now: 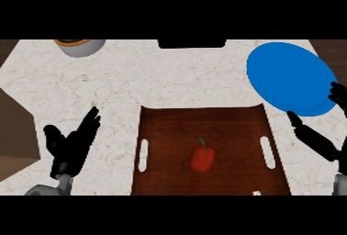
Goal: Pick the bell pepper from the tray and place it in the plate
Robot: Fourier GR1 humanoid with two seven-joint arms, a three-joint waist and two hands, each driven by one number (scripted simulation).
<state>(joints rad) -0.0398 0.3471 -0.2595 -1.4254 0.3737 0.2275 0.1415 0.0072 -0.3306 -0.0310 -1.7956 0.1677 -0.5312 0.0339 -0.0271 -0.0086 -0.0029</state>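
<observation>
From my seat I see the red bell pepper (203, 157) lying on the brown tray (169, 131), a little toward 6 o'clock from the tray's middle, its green stem pointing to 12 o'clock. Nothing touches it. The tray sits on the pale bench (169, 78) at 6 o'clock in the head view, with a light slot near each of its side rims. The blue plate (290, 78) lies at 2 o'clock, just off the tray's far right corner. My right hand (318, 142) shows at 3 to 4 o'clock beside the tray, fingers straight and spread wide, holding nothing, with its upper fingers at the plate's right edge. My left hand (68, 147) rests at 8 o'clock, left of the tray, also wide with fingers straight and aimed toward 1 o'clock. A grey bowl (80, 47) sits at 11 o'clock on the bench's far edge.
</observation>
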